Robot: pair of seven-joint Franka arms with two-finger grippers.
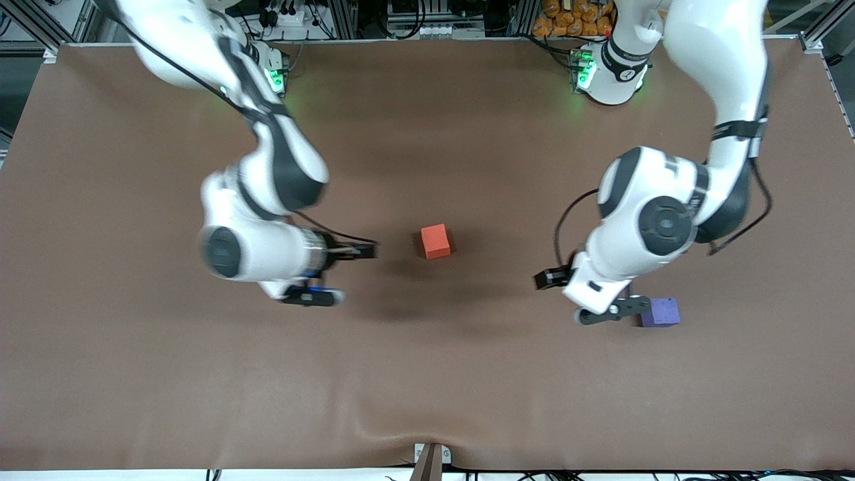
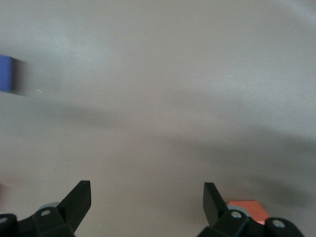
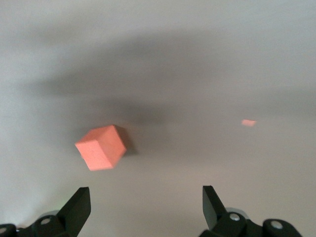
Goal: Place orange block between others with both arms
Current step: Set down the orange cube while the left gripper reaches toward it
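The orange block point(image 1: 435, 241) point(image 3: 101, 147) sits alone at the middle of the table and shows ahead of my right gripper's fingers. My right gripper point(image 1: 339, 274) point(image 3: 145, 195) is open and holds nothing. It is beside that block, toward the right arm's end. The purple block point(image 1: 660, 312) point(image 2: 5, 74) lies toward the left arm's end, nearer the front camera. My left gripper point(image 1: 581, 297) point(image 2: 147, 190) hangs open and empty next to it. The orange block point(image 2: 247, 207) peeks out by one left finger. A tiny flat reddish scrap point(image 3: 248, 122) shows on the table; the right arm hides it in the front view.
The brown table cloth point(image 1: 133, 374) has a wrinkle point(image 1: 394, 417) near the front edge. Cables and orange items point(image 1: 568, 23) sit off the table by the arm bases. The left arm's elbow point(image 1: 668, 220) hangs over the table above the purple block.
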